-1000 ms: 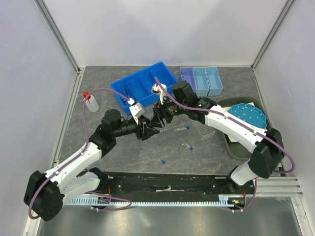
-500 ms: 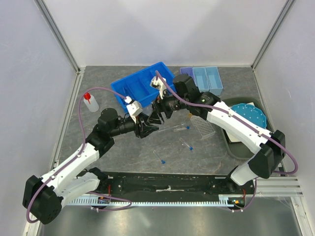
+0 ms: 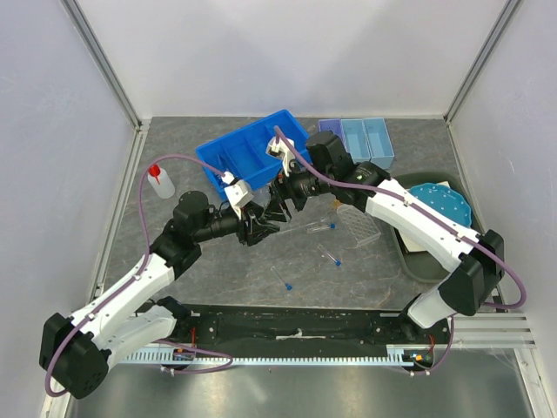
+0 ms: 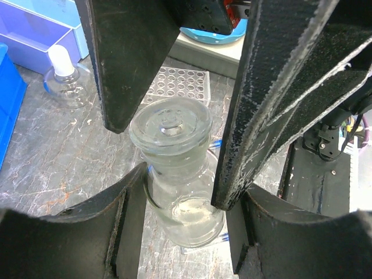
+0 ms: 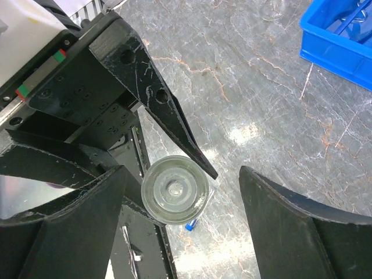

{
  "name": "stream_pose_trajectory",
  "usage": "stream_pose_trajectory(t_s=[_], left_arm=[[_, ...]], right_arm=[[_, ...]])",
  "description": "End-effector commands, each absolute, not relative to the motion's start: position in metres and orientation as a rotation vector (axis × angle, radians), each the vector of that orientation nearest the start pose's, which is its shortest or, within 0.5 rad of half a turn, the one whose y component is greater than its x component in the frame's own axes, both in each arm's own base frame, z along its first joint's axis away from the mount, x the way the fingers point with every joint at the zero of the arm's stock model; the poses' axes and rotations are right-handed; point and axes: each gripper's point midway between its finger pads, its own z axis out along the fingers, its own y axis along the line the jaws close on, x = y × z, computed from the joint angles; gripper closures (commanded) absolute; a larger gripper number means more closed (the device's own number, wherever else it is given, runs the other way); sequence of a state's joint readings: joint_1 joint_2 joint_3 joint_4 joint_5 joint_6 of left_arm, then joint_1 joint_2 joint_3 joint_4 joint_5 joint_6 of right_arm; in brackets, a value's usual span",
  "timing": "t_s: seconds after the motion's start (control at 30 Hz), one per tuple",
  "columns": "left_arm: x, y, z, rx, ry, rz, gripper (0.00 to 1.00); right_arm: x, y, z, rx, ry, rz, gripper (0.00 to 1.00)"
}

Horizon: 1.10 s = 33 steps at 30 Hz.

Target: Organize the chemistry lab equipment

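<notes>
- Your left tool (image 4: pixel 185 200) is pinching a clear glass flask with a round glass stopper (image 4: pixel 171 125). Its two black fingers press the flask's body from either side, and the flask stands upright between them.
- The flask's base is held clear of the grey marbled surface (image 4: pixel 52 157).
- Your right tool (image 5: pixel 181 180) is spread wide over the stopper, one finger on each side. There is an obvious gap on one side. The other finger sits close to the rim, and you can't tell whether it touches.
- Just past the left tool's tips lies a clear plastic tube rack (image 4: pixel 180 84).
- Blue-capped clear test tubes (image 3: pixel 329 255) lie loose on the surface, near both tools on the side toward the arm bases.
- Ahead of the left tool and off to its left in the wrist view stands a small round clear flask with a white stopper (image 4: pixel 63 78), apart from the tool.
- A blue plastic divided bin (image 3: pixel 252 152) sits close behind both tools.
- A white squeeze bottle with a red cap (image 3: pixel 160 181) stands well apart from the left tool, out beyond its arm.
- A teal white-dotted plate (image 3: pixel 439 205) lies well away from the right tool, beside that arm.
</notes>
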<state>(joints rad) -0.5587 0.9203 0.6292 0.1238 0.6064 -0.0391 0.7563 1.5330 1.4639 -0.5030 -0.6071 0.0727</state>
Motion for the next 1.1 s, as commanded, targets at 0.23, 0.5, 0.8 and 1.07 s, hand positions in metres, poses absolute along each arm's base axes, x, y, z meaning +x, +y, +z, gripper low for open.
stream_pose_trajectory(t_s=[0.23,0.5,0.8,1.07], left_arm=[[0.233,-0.253,0.294,0.889,1.373,-0.838,0.98],[0.235,-0.252,0.289,0.887,1.377,-0.827,0.98],[0.231,-0.251,0.282,0.9,1.381,-0.828,0.98],[0.231,-0.251,0.281,0.903,1.386,-0.831,0.98]], right_arm=[[0.219,0.362,0.257,-1.161,2.005,1.168,0.15],[0.229,0.362,0.258,-1.115,2.028,1.118,0.15],[0.238,0.363,0.291,-1.098,1.945,1.145,0.14],[0.24,0.363,0.298,-1.096,1.935,1.15,0.13]])
